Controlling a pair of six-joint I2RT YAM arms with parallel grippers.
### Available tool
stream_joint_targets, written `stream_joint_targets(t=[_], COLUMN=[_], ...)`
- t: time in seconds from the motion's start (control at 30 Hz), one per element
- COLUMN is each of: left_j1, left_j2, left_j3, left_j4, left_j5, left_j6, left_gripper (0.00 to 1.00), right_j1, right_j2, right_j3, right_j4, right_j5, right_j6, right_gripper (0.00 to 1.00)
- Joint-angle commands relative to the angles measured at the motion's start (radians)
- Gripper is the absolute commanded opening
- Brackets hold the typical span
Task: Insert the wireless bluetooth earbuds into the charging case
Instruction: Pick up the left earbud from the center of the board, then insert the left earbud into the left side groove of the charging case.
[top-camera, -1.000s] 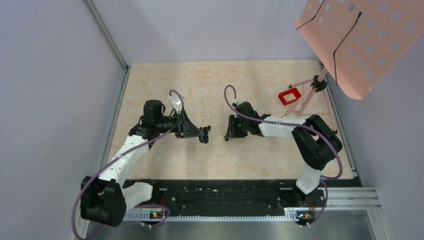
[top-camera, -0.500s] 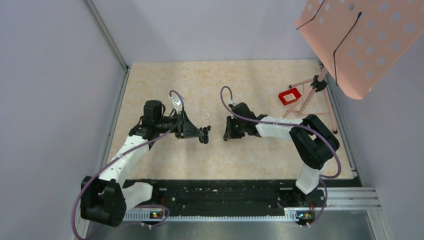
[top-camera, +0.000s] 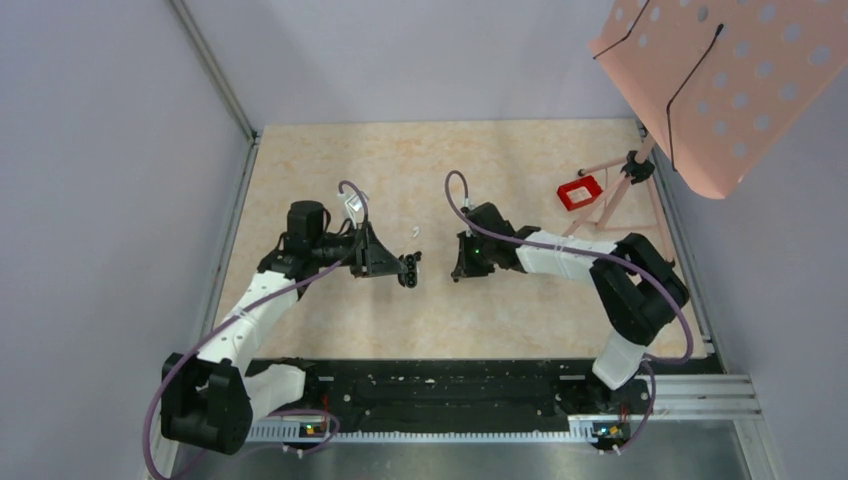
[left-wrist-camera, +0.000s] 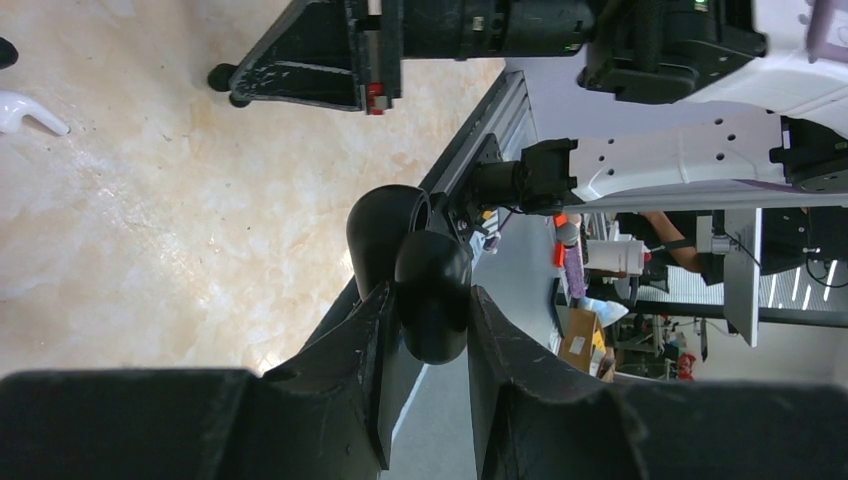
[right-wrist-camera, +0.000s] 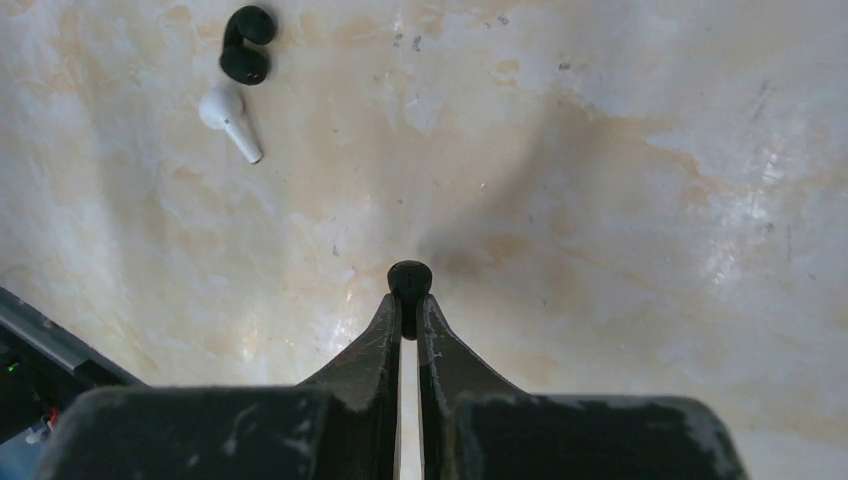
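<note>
My left gripper (top-camera: 402, 267) is shut on the black charging case (left-wrist-camera: 430, 285), whose lid (left-wrist-camera: 385, 225) stands open; it is held above the table. My right gripper (right-wrist-camera: 409, 303) is shut on a tiny black rounded earbud (right-wrist-camera: 409, 273) at its fingertips, low over the table, facing the case across a small gap (top-camera: 459, 266). A second black earbud (right-wrist-camera: 246, 44) and a white stemmed earbud (right-wrist-camera: 229, 117) lie together on the table beyond my right fingers. The white one also shows in the top view (top-camera: 414, 232) and the left wrist view (left-wrist-camera: 26, 110). Only one white earbud is in view.
A small red box (top-camera: 579, 192) lies at the back right beside the pink tripod legs (top-camera: 622, 190) of a perforated pink board (top-camera: 720, 80). A metal rail (top-camera: 230, 230) runs along the table's left edge and a black rail (top-camera: 440, 385) along the near edge.
My right gripper shifted slightly left and then back, and has now closed on the black earbud. My left arm with the case has not moved.
</note>
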Motion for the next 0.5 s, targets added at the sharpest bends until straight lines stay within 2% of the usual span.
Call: stream_joint_targets(t=[0.0,0.2,0.47], left_j1=[-0.002,-0.021,-0.041], left_j2=[-0.056,-0.108,-0.188], left_j3=[0.015,0.026,-0.077], left_j4=[0.071,0.142,0.396], left_j5=[-0.01,-0.079,-0.247], left_j6=[0.034,0.049,-0.073], left_gripper=[0.0,0.0,0.0], right_j1=[0.007,0.007,0.012], right_j2=[-0.178,-0.404,-0.583], right_j3=[0.049,0.03,-0.006], right_j4=[-0.071,-0.07,0.029], right_j5=[0.041,0.057,0.003], right_j6=[-0.034,-0.048,-0.006], right_gripper=[0.0,0.0,0.0])
